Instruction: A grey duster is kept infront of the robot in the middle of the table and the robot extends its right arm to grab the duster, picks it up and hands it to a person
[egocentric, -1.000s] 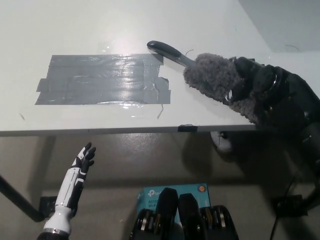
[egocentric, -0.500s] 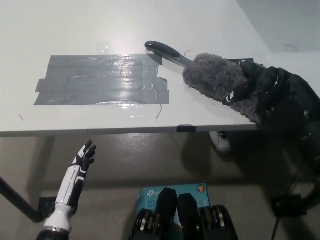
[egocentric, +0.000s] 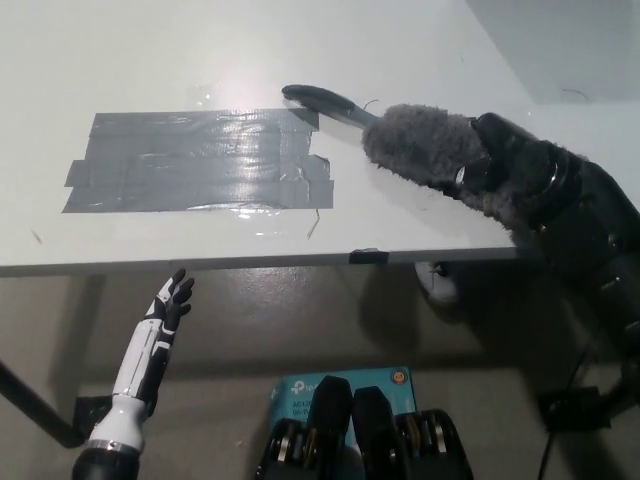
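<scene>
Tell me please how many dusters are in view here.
1. The grey duster lies on the table at its right, fluffy head in the black right hand, dark handle pointing toward the grey tape patch.

Your robot's black right hand (egocentric: 505, 160) reaches in from the right, fingers closed in a grip. Its white left hand (egocentric: 170, 300) hangs low at lower left, fingers extended.

We have a single view, from the camera on our head, looking steeply down and forward over the near edge of the white worktop (egocentric: 420, 60) to the floor (egocentric: 300, 320) beneath it, at close range.
</scene>
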